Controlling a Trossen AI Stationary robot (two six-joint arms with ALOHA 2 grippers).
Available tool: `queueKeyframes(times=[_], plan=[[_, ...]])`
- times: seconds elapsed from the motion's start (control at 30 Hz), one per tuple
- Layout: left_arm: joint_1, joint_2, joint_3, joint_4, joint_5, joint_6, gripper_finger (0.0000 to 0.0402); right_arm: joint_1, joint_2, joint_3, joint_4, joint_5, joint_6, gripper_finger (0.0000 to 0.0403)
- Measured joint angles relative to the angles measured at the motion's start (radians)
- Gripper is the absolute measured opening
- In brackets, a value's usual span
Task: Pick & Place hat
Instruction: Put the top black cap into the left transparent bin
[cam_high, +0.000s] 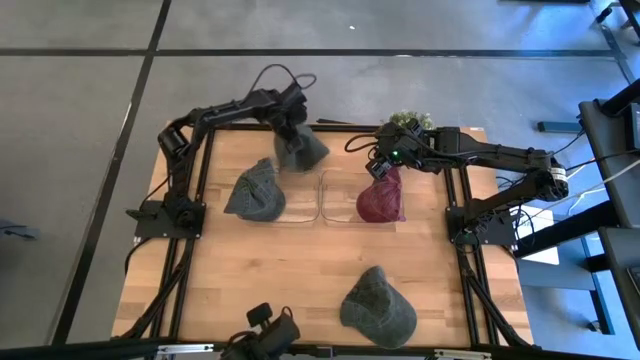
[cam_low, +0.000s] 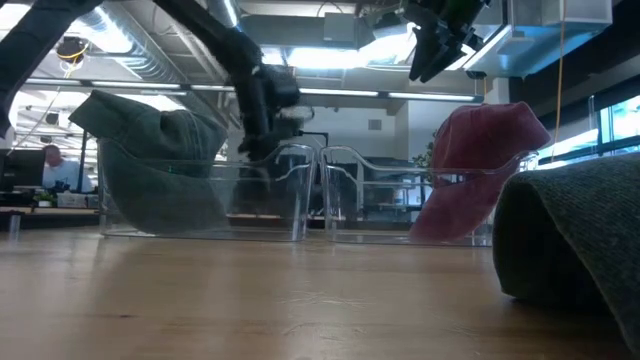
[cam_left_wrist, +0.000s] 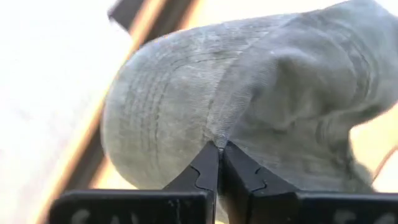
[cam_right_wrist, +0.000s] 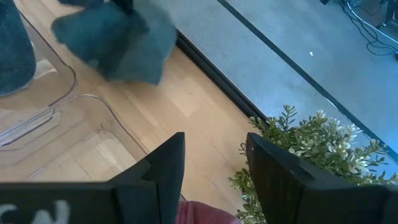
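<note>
Grey-green hat (cam_high: 298, 148), another in the clear bin (cam_high: 254, 190), maroon hat (cam_high: 381, 196), pale wooden table (cam_high: 290, 270)

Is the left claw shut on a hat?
Shut: the left claw pinches the grey-green fabric hat, fingertips together on a fold.

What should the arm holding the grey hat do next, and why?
Probably carry it toward the left bin and let go there. The left gripper has its fingers pinched shut on the grey hat, held just beyond the bin, which already holds one green hat. The right gripper hangs open over the red hat in the other bin.
</note>
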Motion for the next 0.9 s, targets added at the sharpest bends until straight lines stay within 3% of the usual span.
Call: queueKeyframes(times=[0.13,0.4,0.53,0.7,0.9], plan=[[-0.012,-0.037,0.098,-0.006,0.002,0.068,0.0005,0.000,0.000,0.000,0.000,0.000,0.000,0.0172],[-0.098,-0.132,0.266,-0.067,0.014,0.435,0.0004,-0.005,0.000,0.000,0.000,-0.034,0.021,0.0172],[-0.179,-0.203,0.286,-0.116,0.019,0.682,0.0004,-0.050,-0.001,0.000,0.007,-0.213,0.143,0.0172],[-0.303,-0.272,0.286,-0.256,0.019,1.000,0.0004,-0.088,-0.001,0.000,0.093,-0.406,0.164,0.0172],[-0.464,-0.304,0.286,-0.350,0.009,1.115,0.0004,-0.126,0.006,0.000,0.244,-0.636,0.196,0.0172]])
